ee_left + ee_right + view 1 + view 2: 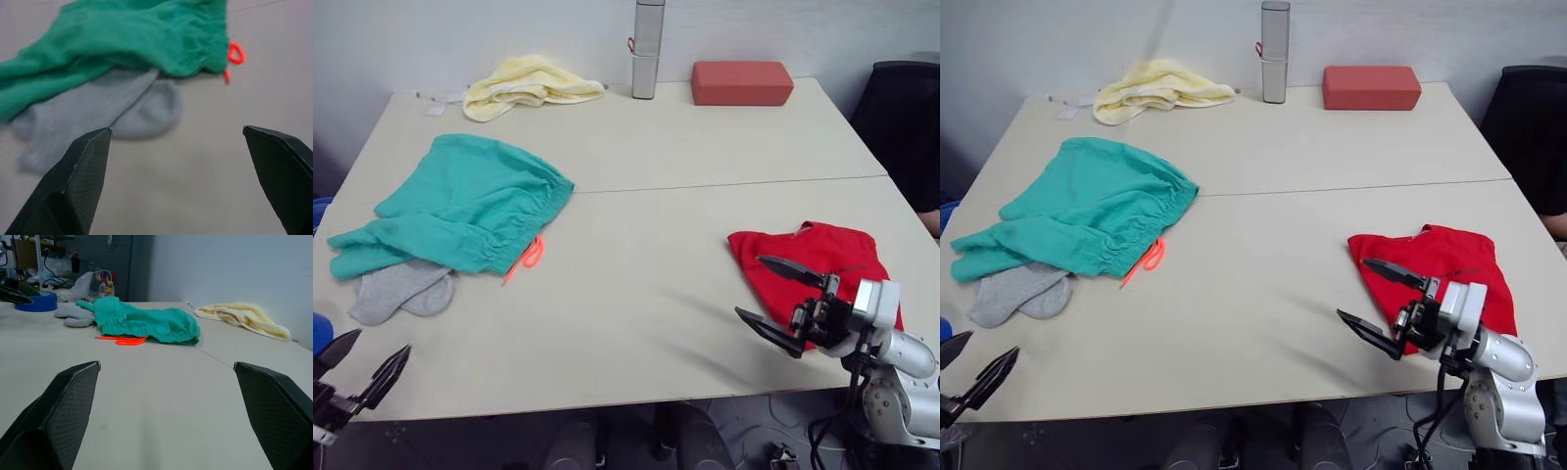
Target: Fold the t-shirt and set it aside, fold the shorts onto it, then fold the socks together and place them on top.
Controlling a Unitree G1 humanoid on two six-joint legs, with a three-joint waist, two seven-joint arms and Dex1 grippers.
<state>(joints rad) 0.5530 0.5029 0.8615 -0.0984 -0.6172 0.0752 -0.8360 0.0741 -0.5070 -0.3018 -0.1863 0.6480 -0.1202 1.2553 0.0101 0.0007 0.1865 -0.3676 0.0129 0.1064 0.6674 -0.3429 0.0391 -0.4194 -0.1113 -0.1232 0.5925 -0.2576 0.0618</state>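
Right claw [777,300] is hovering with its 2 black fingers spread wide and empty, just over the near left edge of the t-shirt [822,262]. That garment, bright red cotton, is lying folded into a compact rectangle at the near right of the counter [646,206], its collar edge facing away from the robot. Left claw [362,364] is hanging at the near left corner of the counter, likewise gaping wide and gripping nothing.

Shorts [460,206], teal soft fabric with a gathered waistband, are lying rumpled on the left side, the orange drawstring [530,257] trailing off the waistband onto the bare surface. Socks [399,290], 2 pale grey knit pieces, are lying side by side with their upper ends tucked under the shorts' near edge.

Along the far edge are sitting a crumpled pale yellow towel [530,84], an upright grey cylindrical container [647,49] and a brick-red rectangular block [742,82]. Nothing is standing between either claw and the garments.

Left wrist view is showing the socks overlapped by the shorts at close range. Right wrist view is showing a blue tape roll [36,301] and shelving clutter beyond the counter.
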